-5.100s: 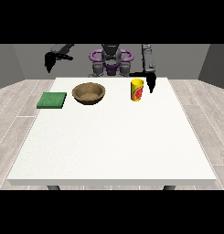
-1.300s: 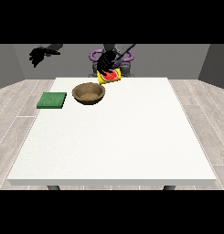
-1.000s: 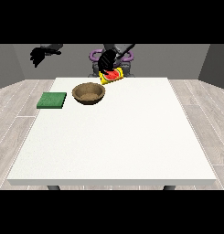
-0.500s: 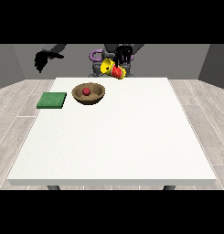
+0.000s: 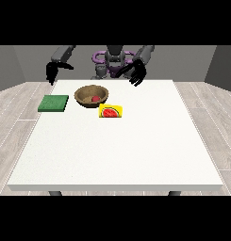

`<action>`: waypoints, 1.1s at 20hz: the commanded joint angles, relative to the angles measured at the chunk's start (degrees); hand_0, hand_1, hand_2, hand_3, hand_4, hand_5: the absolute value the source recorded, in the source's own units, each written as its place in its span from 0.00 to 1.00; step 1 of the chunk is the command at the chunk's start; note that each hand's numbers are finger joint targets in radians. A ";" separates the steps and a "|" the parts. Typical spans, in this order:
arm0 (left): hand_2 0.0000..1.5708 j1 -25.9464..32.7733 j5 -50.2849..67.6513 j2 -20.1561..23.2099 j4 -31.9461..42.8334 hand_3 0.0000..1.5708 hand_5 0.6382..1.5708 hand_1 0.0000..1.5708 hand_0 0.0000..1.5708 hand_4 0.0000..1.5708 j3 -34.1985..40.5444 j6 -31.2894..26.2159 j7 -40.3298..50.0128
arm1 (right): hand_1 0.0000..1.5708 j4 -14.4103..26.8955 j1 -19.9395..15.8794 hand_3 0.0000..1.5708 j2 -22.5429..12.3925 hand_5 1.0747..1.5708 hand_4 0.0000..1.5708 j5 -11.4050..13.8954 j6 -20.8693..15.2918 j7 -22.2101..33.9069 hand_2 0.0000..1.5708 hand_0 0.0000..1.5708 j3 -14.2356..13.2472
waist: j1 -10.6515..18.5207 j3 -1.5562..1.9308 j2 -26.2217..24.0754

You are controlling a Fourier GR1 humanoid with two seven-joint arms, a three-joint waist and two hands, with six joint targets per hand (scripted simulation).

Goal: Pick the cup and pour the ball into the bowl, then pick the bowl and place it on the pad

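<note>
1. Front view, progress: the red ball (image 5: 95,99) sits inside the brown bowl (image 5: 91,94), so the pour reads as done.
2. The yellow cup (image 5: 111,111) lies on its side on the white desk (image 5: 136,150), just beside the bowl on the camera side, and no hand is on it. I can't tell whether it touches the bowl.
3. What's left: the bowl is on the desk, not on the green pad (image 5: 53,103). The pad lies near the bowl, toward the view's left, with a gap between them. Grasping the bowl and moving it onto the pad is not yet done.
4. The hand at the view's right (image 5: 136,73) hangs above the desk's far edge, fingers spread and pointing down, holding nothing. It is behind the bowl and apart from it.
5. The hand at the view's left (image 5: 53,70) is raised near the far left corner of the desk and is also empty. Its fingers hang relaxed, as far as can be seen, and it is well apart from the pad and the bowl.
6. Labels: the cup's side shows a red watermelon-slice graphic on yellow. No text is legible, and there is no writing on the bowl, pad or desk.
7. Judgement: the next step is a bowl grasp. The lying cup is close to the bowl's near rim, so watch for a clash on approach.
</note>
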 commanded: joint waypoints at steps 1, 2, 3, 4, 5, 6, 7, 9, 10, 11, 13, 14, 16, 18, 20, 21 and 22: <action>0.00 7.17 16.87 -0.29 -7.28 0.00 0.99 0.00 0.00 0.00 1.01 -5.38 -11.32 | 0.00 -0.48 -0.66 0.00 4.36 1.00 0.13 2.52 -6.30 -0.59 0.00 0.00 1.35 | 4.01 0.52 1.15; 0.00 7.31 18.04 -0.29 -7.03 0.00 0.99 0.00 0.00 0.00 2.35 -9.05 -14.02 | 0.00 -1.30 0.29 0.00 7.29 1.00 0.14 3.53 -8.87 -1.79 0.00 0.00 2.31 | 4.59 0.64 1.76; 0.00 9.52 21.04 -0.29 -7.35 0.00 0.99 0.00 0.00 0.00 0.94 -9.68 -15.91 | 0.00 -1.52 -1.50 0.00 7.79 1.00 0.16 3.84 -10.19 -0.54 0.00 0.00 2.74 | 4.64 0.70 2.44; 0.00 8.92 19.71 -0.30 -6.92 0.00 0.99 0.00 0.00 0.00 2.72 -10.70 -18.57 | 0.00 -1.53 -2.84 0.00 8.45 1.00 0.19 3.76 -12.79 -0.23 0.00 0.00 1.96 | 5.76 0.85 3.57; 0.00 7.36 20.28 0.35 -6.64 0.00 0.99 0.00 0.00 0.00 4.10 -12.80 -18.25 | 0.00 -1.40 -1.40 0.00 11.37 1.00 0.20 5.24 -13.78 -2.55 0.00 0.00 3.91 | 5.30 0.91 3.87; 0.00 11.70 21.59 -0.29 -8.06 0.00 0.99 0.00 0.00 0.00 3.05 -14.28 -22.00 | 0.00 0.49 -1.83 0.00 8.34 1.00 0.20 3.39 -12.51 -2.53 0.00 0.00 1.07 | 7.06 0.94 3.81; 0.00 12.74 23.32 3.27 -6.87 0.00 0.99 0.00 0.00 0.00 5.66 -17.31 -23.97 | 0.00 -0.33 -0.52 0.00 8.25 1.00 0.20 2.68 -10.70 -2.96 0.00 0.00 1.50 | 5.33 0.95 3.54; 0.00 11.50 22.60 2.00 -7.90 0.00 0.99 0.00 0.00 0.00 5.16 -16.69 -23.66 | 0.00 5.06 -4.09 0.00 7.41 1.00 0.21 2.79 -11.01 -5.84 0.00 0.00 0.60 | 6.60 1.00 6.10; 0.00 7.96 22.85 3.17 -5.91 0.00 0.99 0.00 0.00 0.00 6.55 -17.62 -20.04 | 0.00 2.87 -6.48 0.00 11.60 1.00 0.20 4.91 -16.54 -1.67 0.00 0.00 3.84 | 4.80 0.99 4.26; 0.00 12.53 22.42 2.43 -7.78 0.00 0.99 0.00 0.00 0.00 4.97 -18.04 -23.11 | 0.00 6.77 -7.70 0.00 7.73 1.00 0.19 2.13 -13.66 -2.49 0.00 0.00 0.50 | 6.18 1.00 3.99; 0.00 12.08 24.20 4.82 -10.09 0.00 0.99 0.00 0.00 0.00 6.57 -20.89 -20.29 | 0.00 10.64 -4.96 0.00 5.77 0.99 0.16 2.55 -10.81 -6.65 0.00 0.00 0.12 | 6.03 1.01 3.62; 0.00 9.50 23.93 5.46 -8.00 0.00 0.99 0.00 0.00 0.00 8.34 -19.57 -23.18 | 0.00 10.80 -8.25 0.00 8.59 0.99 0.17 3.22 -13.70 -9.00 0.00 0.00 1.10 | 5.71 1.01 6.82; 0.00 13.71 24.99 7.55 -8.85 0.00 0.99 0.00 0.00 0.00 9.25 -22.44 -23.48 | 0.00 12.46 -6.27 0.00 7.66 0.99 0.16 3.74 -13.02 -7.38 0.00 0.00 2.18 | 5.26 1.00 3.12; 0.00 11.31 24.85 6.59 -9.88 0.00 0.99 0.00 0.00 0.00 8.98 -22.13 -20.28 | 0.00 16.20 -9.41 0.00 6.90 0.98 0.12 3.49 -13.85 -7.47 0.00 0.00 1.72 | 4.98 1.01 4.03; 0.00 13.47 22.35 5.60 -13.42 0.00 0.99 0.00 0.00 0.00 6.77 -20.39 -19.43 | 0.00 20.99 -10.41 0.00 5.18 0.98 0.13 2.91 -12.20 -11.53 0.00 0.00 0.49 | 6.65 1.02 4.31; 0.00 14.63 23.21 5.30 -13.20 0.00 0.99 0.00 0.00 0.00 6.91 -21.15 -21.97 | 0.00 21.29 -7.54 0.00 5.71 0.98 0.10 2.96 -11.60 -15.08 0.00 0.00 0.17 | 6.29 1.02 5.36; 0.00 13.97 25.97 7.88 -13.17 0.00 0.99 0.00 0.00 0.00 9.11 -24.89 -21.57 | 0.00 22.04 -10.62 0.00 3.92 0.99 0.07 1.53 -10.77 -12.00 0.00 0.00 -0.94 | 7.44 1.02 6.15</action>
